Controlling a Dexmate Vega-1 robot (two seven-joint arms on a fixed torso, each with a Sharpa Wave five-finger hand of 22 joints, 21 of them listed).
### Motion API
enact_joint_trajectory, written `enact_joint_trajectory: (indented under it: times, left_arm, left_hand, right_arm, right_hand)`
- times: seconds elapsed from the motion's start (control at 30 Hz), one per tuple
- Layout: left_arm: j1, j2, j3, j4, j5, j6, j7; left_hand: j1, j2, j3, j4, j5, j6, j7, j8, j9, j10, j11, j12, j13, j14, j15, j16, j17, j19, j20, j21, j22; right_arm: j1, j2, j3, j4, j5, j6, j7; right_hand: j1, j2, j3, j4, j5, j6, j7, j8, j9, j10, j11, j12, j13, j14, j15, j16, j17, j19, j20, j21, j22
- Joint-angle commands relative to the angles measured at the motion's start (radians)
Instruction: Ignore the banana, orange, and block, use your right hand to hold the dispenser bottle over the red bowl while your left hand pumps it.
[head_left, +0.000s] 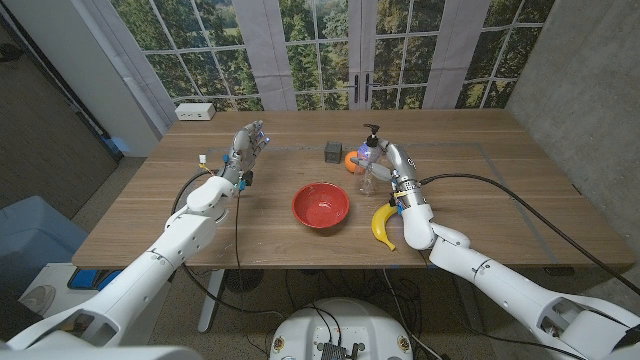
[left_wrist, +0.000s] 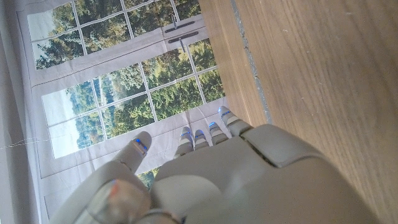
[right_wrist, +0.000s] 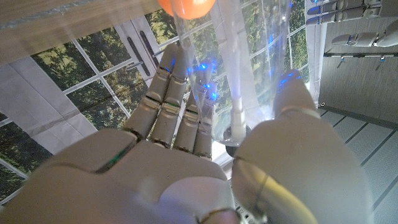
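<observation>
A clear dispenser bottle (head_left: 367, 168) with a black pump head (head_left: 372, 131) stands upright just beyond the right rim of the red bowl (head_left: 320, 205). My right hand (head_left: 388, 166) grips it from the right side. In the right wrist view my fingers (right_wrist: 177, 99) and thumb wrap the clear bottle (right_wrist: 249, 68). My left hand (head_left: 247, 141) is raised over the table's left part, well apart from the bottle, fingers apart and holding nothing. The left wrist view has its fingers (left_wrist: 205, 137) stretched toward the windows.
A banana (head_left: 383, 223) lies right of the bowl, under my right forearm. An orange (head_left: 352, 160) and a dark block (head_left: 333, 151) sit just behind the bottle. A white box (head_left: 195, 111) stands at the far left corner. Cables trail off the table's right side.
</observation>
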Motion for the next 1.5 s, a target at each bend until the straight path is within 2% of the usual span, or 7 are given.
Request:
enact_joint_trajectory:
  times: [0.03, 0.1, 0.33, 0.53, 0.73, 0.83, 1.5]
  left_arm:
    - [0.008, -0.007, 0.000, -0.006, 0.002, -0.007, 0.012]
    - [0.008, -0.006, 0.001, -0.008, 0.004, -0.005, 0.013]
    - [0.014, -0.007, -0.002, -0.015, 0.006, -0.009, 0.020]
    - [0.022, 0.000, -0.004, -0.030, 0.008, -0.004, 0.026]
    - [0.024, 0.005, -0.007, -0.036, 0.009, 0.000, 0.030]
    - [0.027, 0.010, -0.007, -0.044, 0.012, 0.003, 0.031]
    - [0.052, 0.018, -0.020, -0.061, 0.002, -0.008, 0.027]
  left_hand:
    - [-0.003, 0.099, 0.003, 0.003, 0.003, 0.002, -0.007, 0.000, 0.003, 0.002, 0.000, 0.000, 0.004, -0.001, -0.054, 0.003, 0.002, 0.009, -0.061, -0.001, 0.003]
    - [-0.003, 0.099, 0.003, 0.003, 0.003, 0.002, -0.007, 0.000, 0.003, 0.002, 0.000, 0.001, 0.004, -0.001, -0.054, 0.003, 0.002, 0.009, -0.061, -0.001, 0.003]
    - [-0.003, 0.099, 0.003, 0.002, 0.003, 0.002, -0.006, 0.000, 0.003, 0.002, -0.001, 0.000, 0.004, 0.001, -0.054, 0.003, 0.002, 0.009, -0.058, -0.001, 0.003]
    - [-0.002, 0.099, 0.003, 0.002, 0.004, 0.002, -0.007, 0.000, 0.003, 0.004, -0.002, 0.001, 0.004, 0.002, -0.054, 0.003, 0.002, 0.010, -0.054, -0.001, 0.003]
    - [-0.001, 0.097, 0.004, 0.000, 0.004, 0.001, -0.009, 0.000, 0.003, 0.006, -0.004, 0.001, 0.004, 0.007, -0.051, 0.004, 0.001, 0.012, -0.030, 0.000, 0.003]
    - [-0.001, 0.097, 0.004, -0.001, 0.004, 0.001, -0.009, -0.001, 0.003, 0.006, -0.004, 0.001, 0.004, 0.008, -0.048, 0.004, 0.001, 0.012, -0.026, 0.000, 0.003]
    - [0.000, 0.095, 0.004, -0.003, 0.004, 0.001, -0.004, 0.000, 0.003, 0.007, -0.003, 0.001, 0.004, 0.010, -0.047, 0.004, 0.001, 0.016, -0.029, 0.001, 0.003]
  right_arm:
    - [0.011, -0.014, 0.015, -0.004, -0.005, 0.021, -0.007]
    - [0.011, -0.024, 0.018, -0.017, 0.000, 0.015, 0.013]
    - [0.002, -0.032, 0.029, -0.032, -0.016, 0.007, -0.009]
    - [-0.012, -0.046, 0.041, -0.059, -0.007, 0.006, 0.007]
    - [-0.027, -0.051, 0.049, -0.079, -0.004, -0.008, 0.017]
    - [-0.038, -0.054, 0.054, -0.093, -0.012, -0.017, 0.010]
    - [-0.132, -0.081, 0.095, -0.217, -0.022, -0.061, -0.006]
  right_hand:
    - [0.214, 0.220, 0.092, 0.019, 0.002, 0.230, -0.160, 0.009, 0.003, 0.122, -0.114, 0.007, 0.008, 0.151, -0.242, -0.004, 0.098, -0.010, -0.121, 0.010, 0.003]
    - [0.215, 0.219, 0.092, 0.019, 0.003, 0.230, -0.159, 0.009, 0.003, 0.122, -0.113, 0.007, 0.010, 0.151, -0.243, -0.005, 0.099, -0.012, -0.121, 0.011, 0.003]
    - [0.215, 0.219, 0.088, 0.020, 0.004, 0.230, -0.162, 0.010, 0.003, 0.120, -0.113, 0.006, 0.020, 0.153, -0.242, -0.013, 0.106, -0.021, -0.121, 0.022, 0.003]
    - [0.215, 0.219, 0.086, 0.020, 0.004, 0.230, -0.163, 0.010, 0.003, 0.122, -0.114, 0.007, 0.027, 0.155, -0.242, -0.018, 0.111, -0.023, -0.122, 0.030, 0.003]
    - [0.216, 0.219, 0.085, 0.020, 0.004, 0.233, -0.162, 0.011, 0.004, 0.121, -0.115, 0.006, 0.032, 0.158, -0.243, -0.022, 0.115, -0.027, -0.123, 0.036, 0.003]
    - [0.217, 0.219, 0.084, 0.020, 0.004, 0.231, -0.161, 0.011, 0.004, 0.124, -0.114, 0.007, 0.036, 0.159, -0.243, -0.024, 0.117, -0.028, -0.123, 0.040, 0.003]
    - [0.219, 0.221, 0.080, 0.020, 0.004, 0.233, -0.158, 0.013, 0.004, 0.129, -0.115, 0.005, 0.052, 0.167, -0.243, -0.038, 0.132, -0.042, -0.124, 0.063, 0.001]
